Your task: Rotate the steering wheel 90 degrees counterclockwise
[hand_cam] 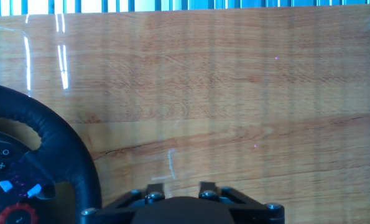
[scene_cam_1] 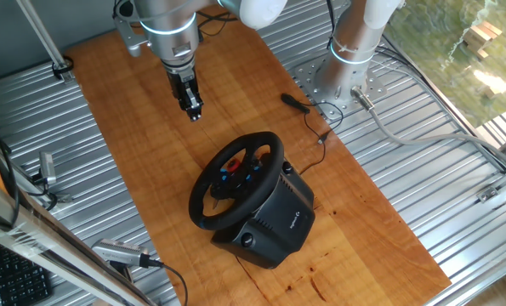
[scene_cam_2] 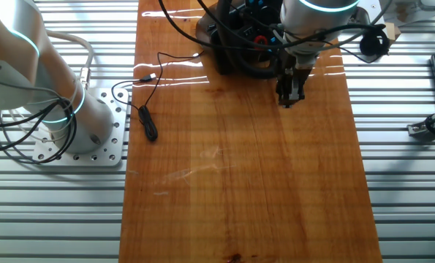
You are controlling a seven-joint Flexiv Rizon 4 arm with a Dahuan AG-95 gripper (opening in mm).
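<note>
The steering wheel (scene_cam_1: pixel 235 177) is black and round, with red and blue hub buttons, tilted on a boxy black base (scene_cam_1: pixel 274 223) at the middle of the wooden board. It also shows at the top of the other fixed view (scene_cam_2: pixel 240 36) and at the lower left of the hand view (hand_cam: pixel 54 146). My gripper (scene_cam_1: pixel 193 112) hangs above the bare board, apart from the wheel and beyond its far rim. Its fingers look close together and hold nothing. In the other fixed view the gripper (scene_cam_2: pixel 289 98) is just in front of the wheel. The fingertips are at the bottom centre of the hand view.
A wooden board (scene_cam_1: pixel 150 153) lies on a ribbed metal table. A thin black cable with a plug (scene_cam_1: pixel 297 103) runs from the wheel base toward the arm's mount (scene_cam_1: pixel 338 81). Metal clamps (scene_cam_1: pixel 121 253) sit at the board's left edge.
</note>
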